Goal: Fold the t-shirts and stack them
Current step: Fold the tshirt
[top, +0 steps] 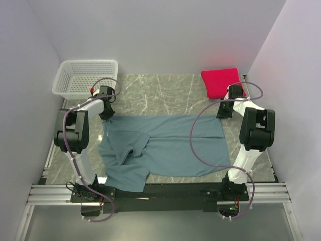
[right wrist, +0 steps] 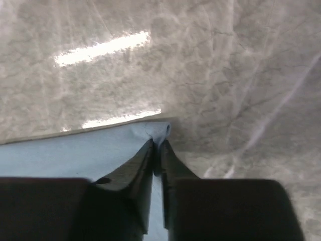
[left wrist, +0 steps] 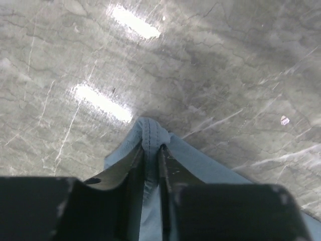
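A teal-blue t-shirt (top: 170,148) lies spread across the marble table, its left part rumpled with a sleeve folded over. My left gripper (top: 107,114) sits at the shirt's far left corner. In the left wrist view that gripper (left wrist: 152,148) is shut on a pinched fold of the teal hem (left wrist: 150,131). My right gripper (top: 224,114) is at the far right corner, and in the right wrist view it (right wrist: 157,144) is shut on the teal corner (right wrist: 159,130). A crimson-pink t-shirt (top: 220,82) lies folded at the back right.
A white mesh basket (top: 86,78) stands at the back left corner. White walls close in the table on the left, back and right. The marble top (top: 160,95) shows beyond the shirt. A black rail (top: 165,191) runs along the near edge.
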Motion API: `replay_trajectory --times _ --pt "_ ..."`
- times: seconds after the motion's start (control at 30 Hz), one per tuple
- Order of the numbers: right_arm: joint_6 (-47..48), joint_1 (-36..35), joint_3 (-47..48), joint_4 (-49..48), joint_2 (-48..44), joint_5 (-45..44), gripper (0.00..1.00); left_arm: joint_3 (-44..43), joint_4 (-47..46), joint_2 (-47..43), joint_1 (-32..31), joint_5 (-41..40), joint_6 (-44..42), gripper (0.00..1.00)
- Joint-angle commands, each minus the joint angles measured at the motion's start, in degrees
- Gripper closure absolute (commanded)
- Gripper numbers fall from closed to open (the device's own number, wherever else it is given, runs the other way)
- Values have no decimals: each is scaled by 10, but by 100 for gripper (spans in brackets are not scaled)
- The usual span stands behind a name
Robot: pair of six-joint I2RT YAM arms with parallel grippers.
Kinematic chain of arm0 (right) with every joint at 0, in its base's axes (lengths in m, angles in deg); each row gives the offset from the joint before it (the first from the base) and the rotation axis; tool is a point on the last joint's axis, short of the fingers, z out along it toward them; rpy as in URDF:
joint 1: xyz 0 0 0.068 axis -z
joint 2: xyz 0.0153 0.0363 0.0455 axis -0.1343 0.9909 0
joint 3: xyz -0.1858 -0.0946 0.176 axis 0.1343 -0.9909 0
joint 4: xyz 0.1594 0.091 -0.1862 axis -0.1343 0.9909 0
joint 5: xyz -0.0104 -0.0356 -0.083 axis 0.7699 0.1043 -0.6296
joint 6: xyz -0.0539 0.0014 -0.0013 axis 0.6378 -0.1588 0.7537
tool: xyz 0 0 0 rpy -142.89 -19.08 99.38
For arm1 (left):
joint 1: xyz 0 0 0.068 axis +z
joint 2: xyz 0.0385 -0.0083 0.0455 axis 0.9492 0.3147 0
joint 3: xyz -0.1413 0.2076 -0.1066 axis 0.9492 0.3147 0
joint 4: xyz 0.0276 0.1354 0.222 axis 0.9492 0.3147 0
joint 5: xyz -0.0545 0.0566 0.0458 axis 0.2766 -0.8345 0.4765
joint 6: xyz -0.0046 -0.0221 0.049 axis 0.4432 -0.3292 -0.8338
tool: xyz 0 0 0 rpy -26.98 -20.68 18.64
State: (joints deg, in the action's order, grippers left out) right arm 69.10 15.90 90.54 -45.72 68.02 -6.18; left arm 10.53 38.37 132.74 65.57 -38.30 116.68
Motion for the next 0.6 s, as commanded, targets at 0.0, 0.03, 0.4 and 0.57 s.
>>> replay_trajectory --times 0.0,0.03,0.4,0.57 --pt "14 3 22 12 18 10 88 -1 22 34 4 -6 -4 82" --pt "14 3 26 13 20 12 98 -2 23 36 4 -6 -4 84" --pt "16 3 151 38 70 13 100 -77 36 44 4 -10 6 99" --pt "10 3 195 41 99 8 100 -105 39 55 4 -9 16 100"
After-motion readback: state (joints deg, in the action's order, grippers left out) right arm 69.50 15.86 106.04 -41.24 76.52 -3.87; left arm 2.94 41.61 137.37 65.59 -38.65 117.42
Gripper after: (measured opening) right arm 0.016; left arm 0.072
